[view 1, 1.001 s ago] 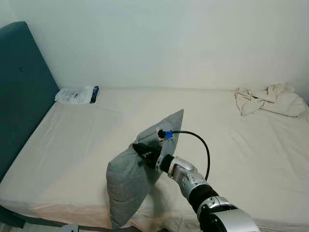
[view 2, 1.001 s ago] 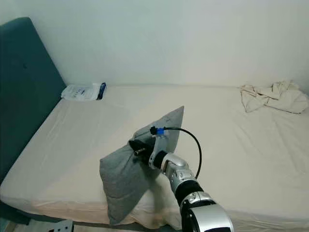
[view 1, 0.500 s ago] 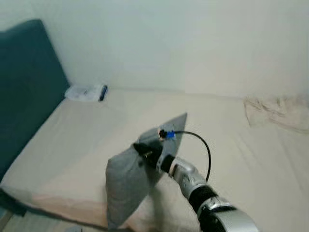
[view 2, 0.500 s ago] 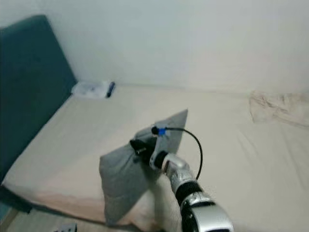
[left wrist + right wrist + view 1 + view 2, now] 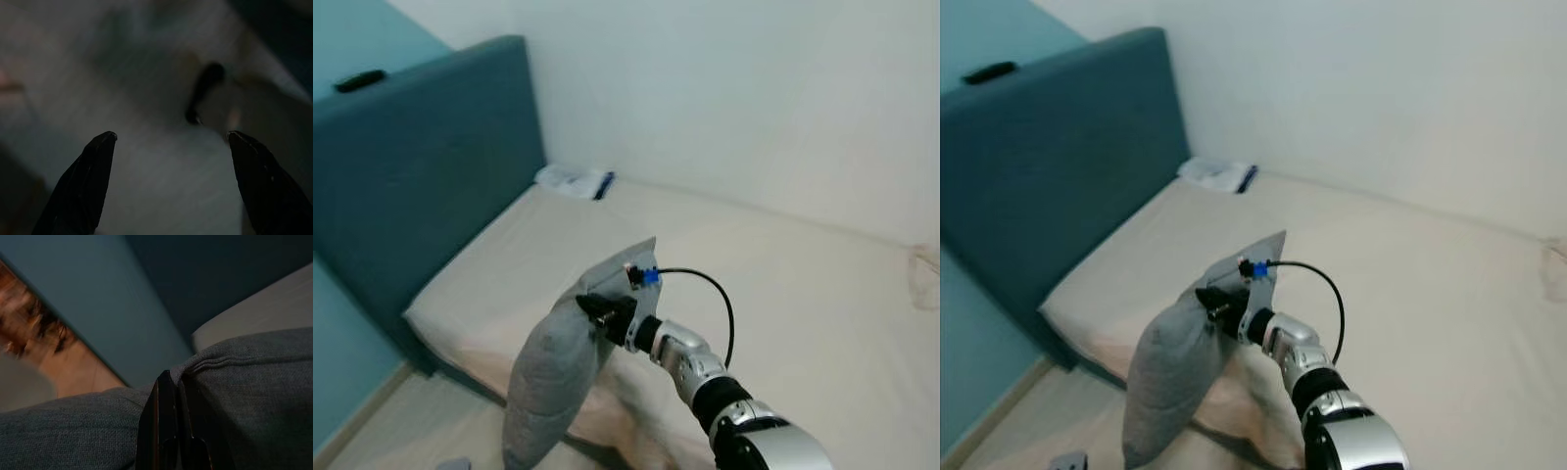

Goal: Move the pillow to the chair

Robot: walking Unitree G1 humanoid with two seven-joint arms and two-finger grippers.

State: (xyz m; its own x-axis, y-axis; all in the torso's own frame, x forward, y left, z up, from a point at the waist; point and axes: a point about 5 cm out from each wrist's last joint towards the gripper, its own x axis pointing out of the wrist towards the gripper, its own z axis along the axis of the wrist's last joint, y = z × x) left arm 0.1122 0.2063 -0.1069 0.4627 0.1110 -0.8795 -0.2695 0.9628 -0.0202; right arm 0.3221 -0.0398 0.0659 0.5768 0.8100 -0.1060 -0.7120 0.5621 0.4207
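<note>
A bed (image 5: 822, 294) with a cream sheet stands in the corner against a plain white wall (image 5: 754, 88). Its tall teal headboard (image 5: 421, 186) backs onto a lighter teal wall (image 5: 342, 362). Pale wooden floor (image 5: 401, 431) runs alongside the bed. The light is soft and even.

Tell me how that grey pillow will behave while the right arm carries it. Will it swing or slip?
Probably floppy: the pillow hangs limp below the right gripper, which pinches one edge. Likely light, since a pinch of bunched fabric holds it up. It may sway as the robot turns, and the woven cover looks grippy, so slipping seems unlikely.
</note>
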